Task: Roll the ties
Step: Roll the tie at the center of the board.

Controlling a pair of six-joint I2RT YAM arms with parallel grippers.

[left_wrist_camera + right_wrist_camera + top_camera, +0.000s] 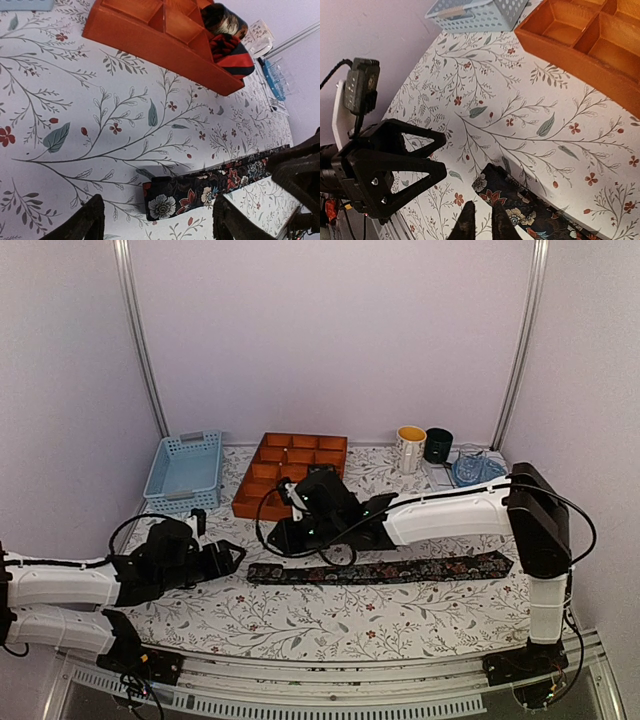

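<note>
View from above my two arms: a long, flat, dark necktie with a multicoloured flower print (pixel 380 569) lies stretched left to right on the floral-printed tablecloth (pixel 300 625). It is just in front of an orange plastic tray of square compartments (pixel 246 504).

My left gripper (pixel 236 558) sits low beside the necktie's left end, fingers spread wide and holding nothing. My right gripper (pixel 484 227) hangs over that same end. Its fingers are close together with a thin gap and the tips are in view, with no fabric between them.

At one corner of the tray sit a red-and-black rolled tie (pixel 231 54) and a dark patterned rolled tie (pixel 223 17). A pale blue perforated plastic basket (pixel 185 472) stands left of the tray.
</note>
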